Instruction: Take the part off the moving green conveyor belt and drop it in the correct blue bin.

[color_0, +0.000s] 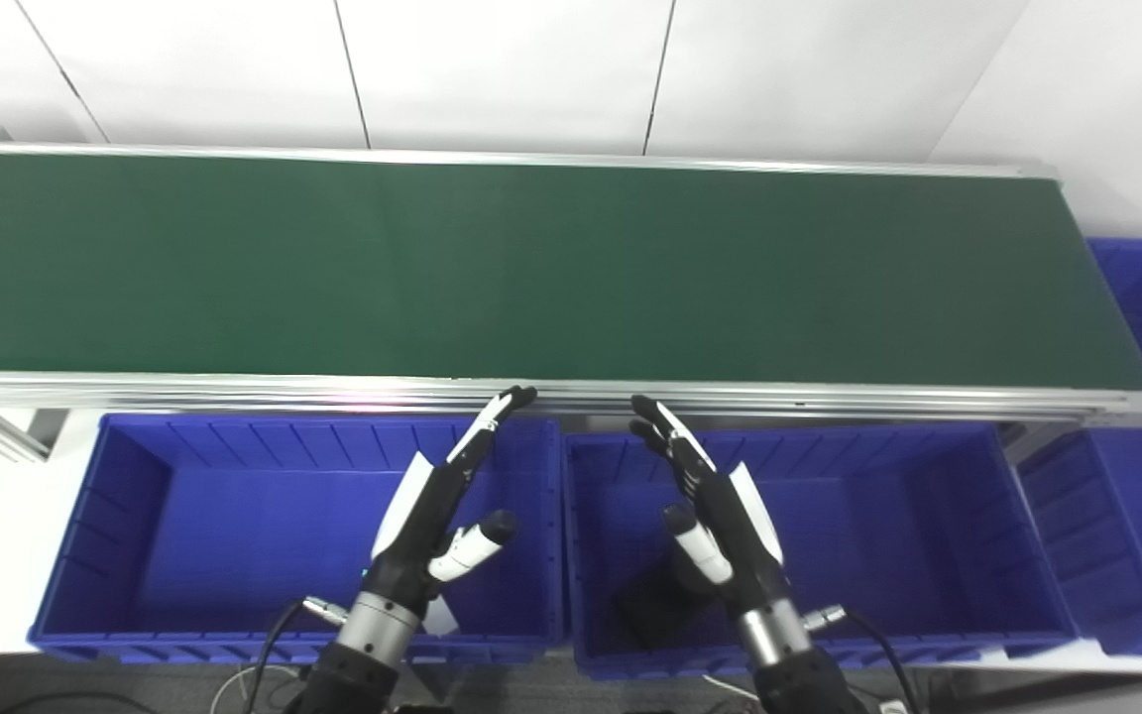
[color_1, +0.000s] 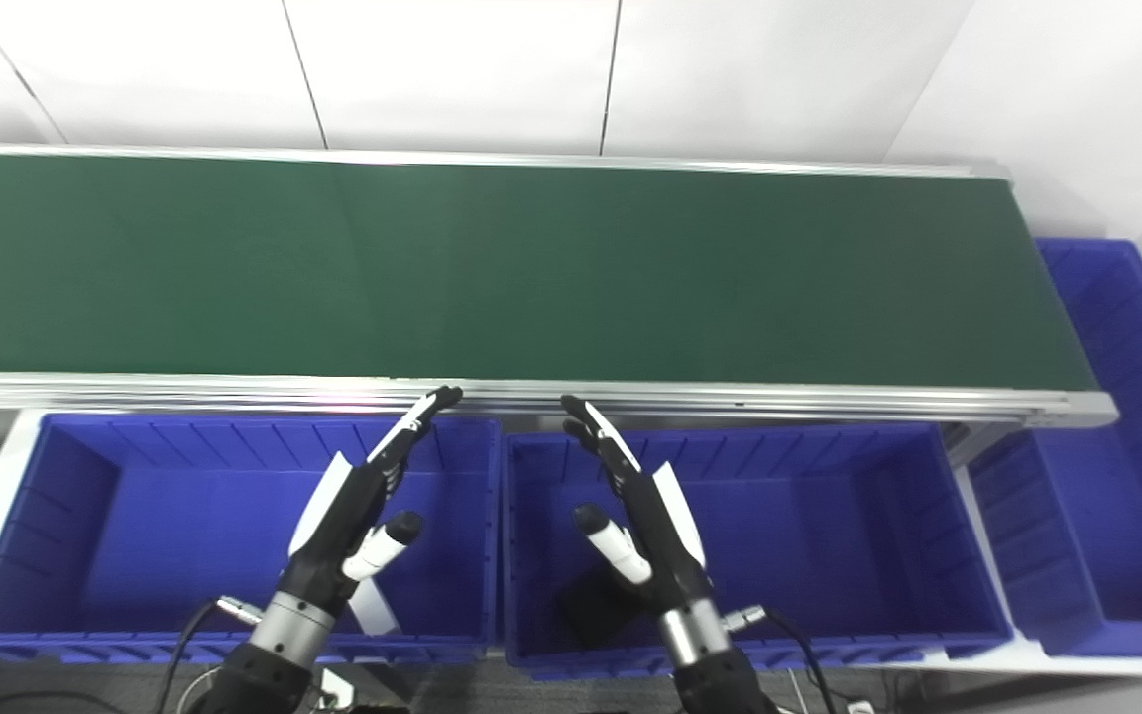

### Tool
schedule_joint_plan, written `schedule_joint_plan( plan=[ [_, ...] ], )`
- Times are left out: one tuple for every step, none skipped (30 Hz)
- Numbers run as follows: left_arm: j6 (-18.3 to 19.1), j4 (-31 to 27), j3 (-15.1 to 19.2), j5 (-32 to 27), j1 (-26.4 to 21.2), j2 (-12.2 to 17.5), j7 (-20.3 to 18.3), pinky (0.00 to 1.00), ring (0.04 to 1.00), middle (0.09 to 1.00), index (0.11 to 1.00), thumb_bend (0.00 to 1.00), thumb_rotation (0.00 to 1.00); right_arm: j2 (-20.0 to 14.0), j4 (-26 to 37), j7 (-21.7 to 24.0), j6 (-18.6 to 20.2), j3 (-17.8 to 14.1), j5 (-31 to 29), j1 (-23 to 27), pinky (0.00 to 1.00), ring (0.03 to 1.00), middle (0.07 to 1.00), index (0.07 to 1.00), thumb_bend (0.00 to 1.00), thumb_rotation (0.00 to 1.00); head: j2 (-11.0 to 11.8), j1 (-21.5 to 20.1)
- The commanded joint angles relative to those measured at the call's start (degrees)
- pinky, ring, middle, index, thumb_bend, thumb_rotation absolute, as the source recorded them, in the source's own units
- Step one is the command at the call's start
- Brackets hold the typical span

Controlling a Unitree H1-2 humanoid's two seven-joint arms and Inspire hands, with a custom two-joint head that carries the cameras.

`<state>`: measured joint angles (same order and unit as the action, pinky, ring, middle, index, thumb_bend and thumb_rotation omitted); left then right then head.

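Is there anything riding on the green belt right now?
No, the belt is bare green from end to end, and both the left hand and right hand hover open over the bins.

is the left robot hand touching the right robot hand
Apart. The left eye view shows the left robot hand and the right robot hand both open, with the blue bins' shared walls plainly visible in the gap between them.
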<state>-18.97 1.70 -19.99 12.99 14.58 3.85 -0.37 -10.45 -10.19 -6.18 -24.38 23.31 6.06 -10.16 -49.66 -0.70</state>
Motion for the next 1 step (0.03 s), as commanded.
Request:
schedule_joint_plan(
  plan=[
    [-2.3, -0.3, 0.2, -0.4, -0.2, -0.6, -0.3, 1.0, 0.993, 0.978, 0.912, 0.77, 1.0, 0.6, 1.5, 1.0, -2.5, -0.7, -0.2, 0.2, 0.93, 0.91, 0.939, 0.929, 0.77, 1.0, -0.1, 0.1]
  ],
)
